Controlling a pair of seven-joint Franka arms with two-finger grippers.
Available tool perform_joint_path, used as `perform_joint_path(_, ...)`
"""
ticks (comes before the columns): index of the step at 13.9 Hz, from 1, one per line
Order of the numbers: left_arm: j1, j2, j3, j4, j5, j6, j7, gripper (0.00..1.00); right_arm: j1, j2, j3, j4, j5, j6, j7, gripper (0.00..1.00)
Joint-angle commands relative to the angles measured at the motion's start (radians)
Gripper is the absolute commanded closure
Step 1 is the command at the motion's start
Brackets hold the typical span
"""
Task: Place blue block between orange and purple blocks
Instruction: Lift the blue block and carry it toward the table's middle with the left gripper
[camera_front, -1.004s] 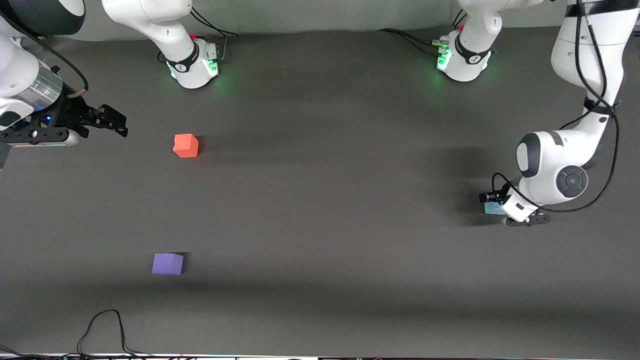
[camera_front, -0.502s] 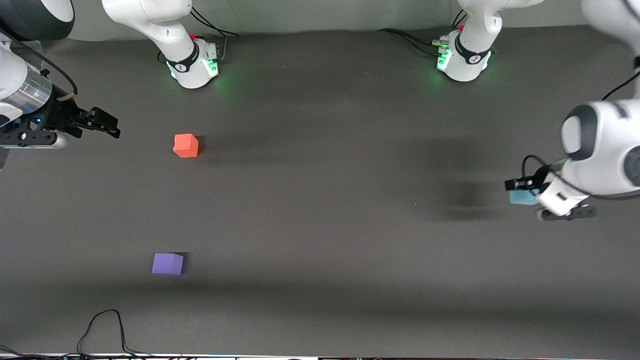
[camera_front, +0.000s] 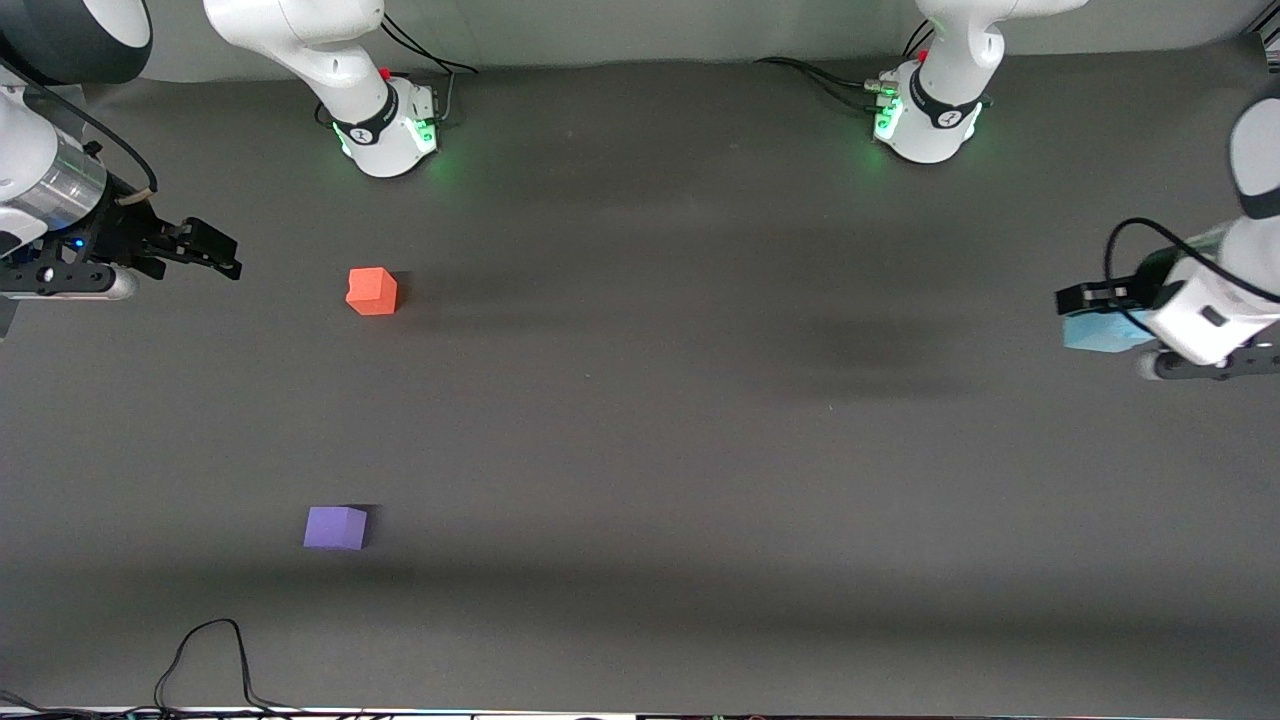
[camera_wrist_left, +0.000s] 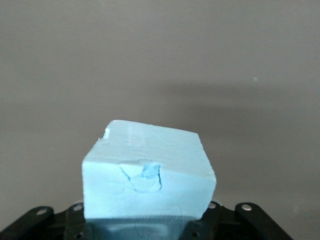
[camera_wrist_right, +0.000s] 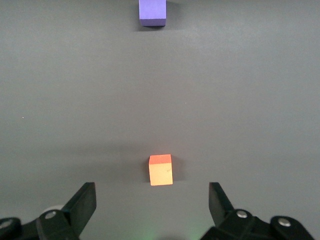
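Observation:
The pale blue block (camera_front: 1098, 331) hangs in the air over the left arm's end of the table, with my left gripper (camera_front: 1088, 318) shut on it. It fills the left wrist view as a chipped blue block (camera_wrist_left: 149, 172) above bare table. The orange block (camera_front: 372, 291) and the purple block (camera_front: 335, 527) rest on the table toward the right arm's end, the purple one nearer the front camera. My right gripper (camera_front: 218, 252) waits open and empty beside the orange block (camera_wrist_right: 160, 170). In the right wrist view the purple block (camera_wrist_right: 152, 12) lies past it.
The dark table mat (camera_front: 640, 420) stretches between the held block and the other two. A black cable (camera_front: 205, 655) loops at the table's edge nearest the front camera. The two arm bases (camera_front: 385, 125) (camera_front: 925, 120) stand along the edge farthest from it.
The left gripper has lifted the blue block off the table and carried it toward the left arm's end. The right gripper drew back a little, then held still.

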Motion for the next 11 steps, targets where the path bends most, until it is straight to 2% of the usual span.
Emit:
perform_joint_path(1, -0.134, 0.053, -0.098, 0.120, 0.003, -0.049, -0.316, 0.90, 0.005, -0.009, -0.006, -0.008, -0.001, 0.015, -0.021, 0.00)
perform_joint_path(2, -0.183, 0.089, -0.139, 0.179, 0.001, -0.049, -0.440, 0.90, 0.005, -0.008, -0.006, -0.008, -0.001, 0.017, -0.023, 0.00)
perform_joint_path(5, -0.326, 0.301, -0.227, 0.395, 0.001, -0.030, -0.786, 0.90, 0.005, -0.005, -0.004, -0.006, -0.001, 0.017, -0.023, 0.00)
perform_joint_path(7, -0.429, 0.455, -0.233, 0.540, 0.003, 0.010, -0.903, 0.90, 0.005, -0.005, -0.004, -0.006, -0.001, 0.018, -0.025, 0.00)
perform_joint_path(8, -0.478, 0.513, -0.232, 0.569, 0.009, 0.064, -0.955, 0.90, 0.005, 0.000, -0.004, -0.006, -0.001, 0.024, -0.023, 0.00)
perform_joint_path(11, -0.567, 0.656, -0.226, 0.565, 0.055, 0.297, -1.009, 0.90, 0.005, 0.001, -0.004, -0.008, 0.001, 0.029, -0.025, 0.00)
